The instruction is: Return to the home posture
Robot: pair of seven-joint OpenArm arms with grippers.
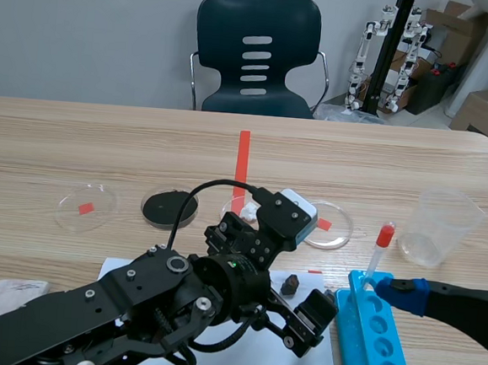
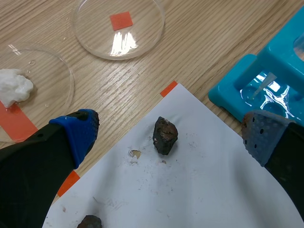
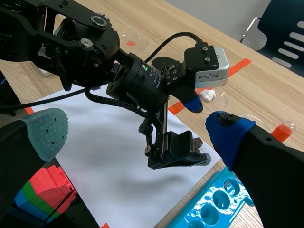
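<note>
My left gripper (image 2: pixel 168 134) hangs open low over a white paper sheet (image 2: pixel 199 190), and a small dark rock (image 2: pixel 165 136) lies on the sheet between its fingers, untouched. In the scene view the left arm (image 1: pixel 132 309) fills the front and the rock (image 1: pixel 289 282) shows under its wrist. My right gripper (image 3: pixel 137 133) is open and empty, looking at the left arm (image 3: pixel 128 80). The right arm (image 1: pixel 462 308) comes in low beside the blue tube rack (image 1: pixel 375 345).
A red-capped tube (image 1: pixel 380 248) stands in the rack. A clear plastic cup (image 1: pixel 439 227) is at the right. Several petri dishes lie mid-table: one black (image 1: pixel 170 206), one with a white lump (image 2: pixel 16 88), one with an orange square (image 2: pixel 118 28). A second rock (image 2: pixel 90 222) lies on the paper.
</note>
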